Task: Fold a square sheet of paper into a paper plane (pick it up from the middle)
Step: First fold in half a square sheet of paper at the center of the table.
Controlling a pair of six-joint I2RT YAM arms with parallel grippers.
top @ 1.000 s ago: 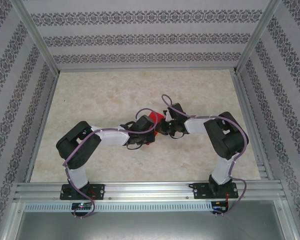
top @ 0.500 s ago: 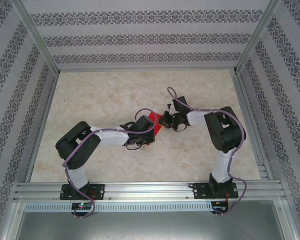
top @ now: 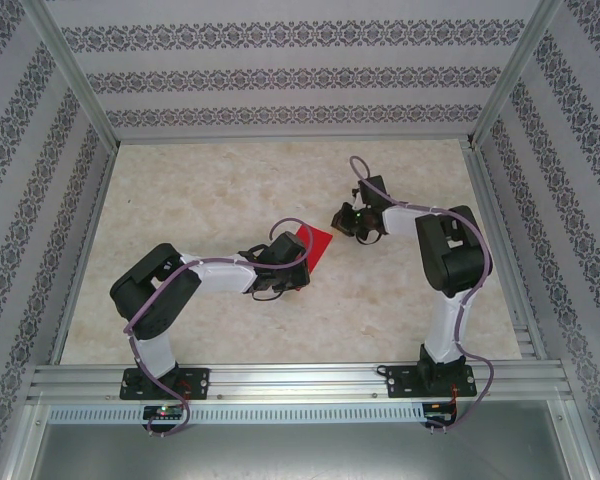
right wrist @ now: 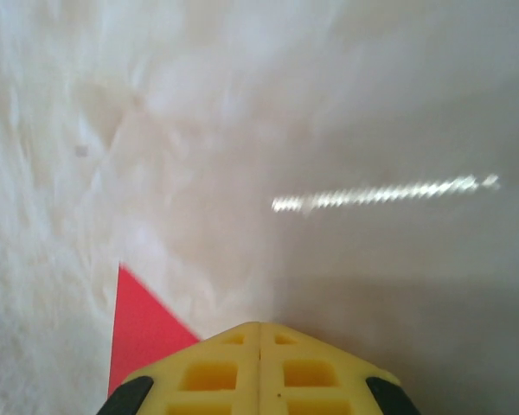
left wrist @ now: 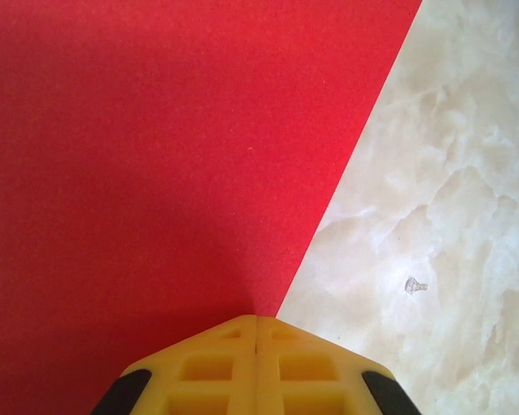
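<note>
Though left gripper (left wrist: 257, 337) and right gripper (right wrist: 259, 339) sit closed, overhead shows right just beside red sheet (top: 317, 244).

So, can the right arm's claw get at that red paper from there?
Probably yes. The right claw, shut, sits just beside the red paper, bare table between; the left claw is over only its near side.

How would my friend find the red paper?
Look near the middle of the pale marble table. The flat bright red sheet of paper lies there, partly under the left arm's shut yellow claw. Nothing else on that table is red.
</note>
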